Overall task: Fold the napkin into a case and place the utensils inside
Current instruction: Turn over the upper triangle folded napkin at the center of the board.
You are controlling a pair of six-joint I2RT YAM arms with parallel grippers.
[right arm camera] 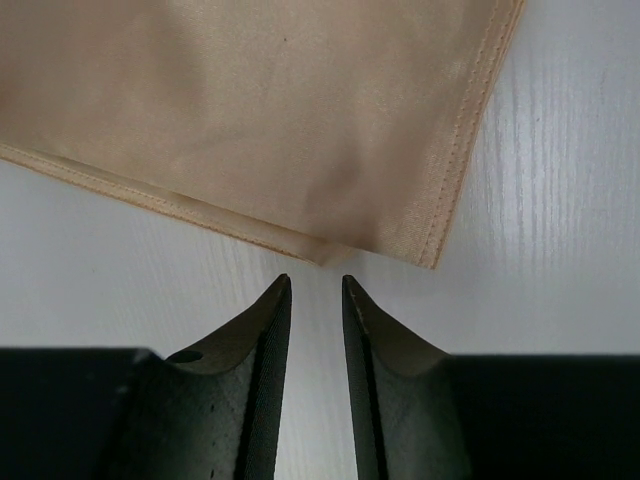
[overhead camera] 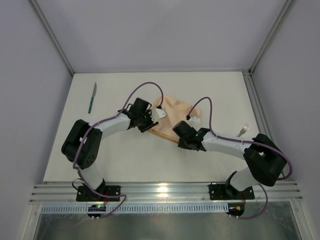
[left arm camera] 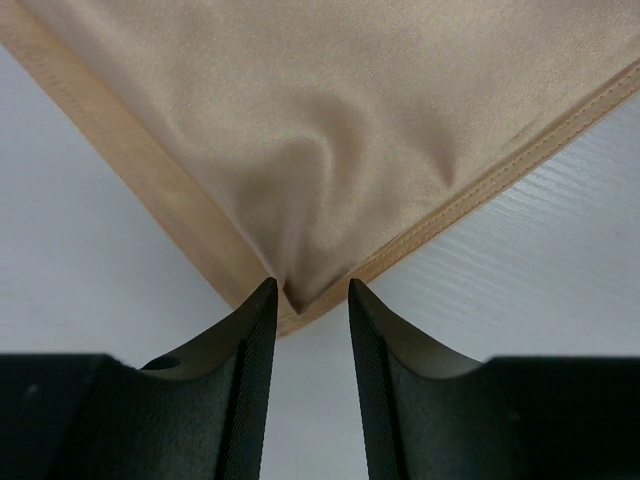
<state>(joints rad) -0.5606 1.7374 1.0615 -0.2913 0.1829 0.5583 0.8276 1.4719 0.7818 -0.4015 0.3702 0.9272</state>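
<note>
State of the left gripper (left arm camera: 307,297): we see its two fingers closing on one corner of the napkin (left arm camera: 330,120). The corner sits between the tips, and the cloth puckers just beyond them.
State of the right gripper (right arm camera: 316,287): the fingers stand only a little apart and hold nothing. We see the bare table (right arm camera: 560,200) in the gap.
The napkin before the right gripper: a near corner of the cloth lies just in front of the tips, not between them. One hem runs away to the left, the other up to the right.
Place of the napkin: the peach-orange cloth lies mid-table between the two grippers, the left gripper at its left corner and the right gripper at its near edge.
Place of the knife (overhead camera: 92,97): far left of the table, well apart from the cloth.
Place of the fork (overhead camera: 243,130): at the right. We see only its silver prongs beside the right arm.
</note>
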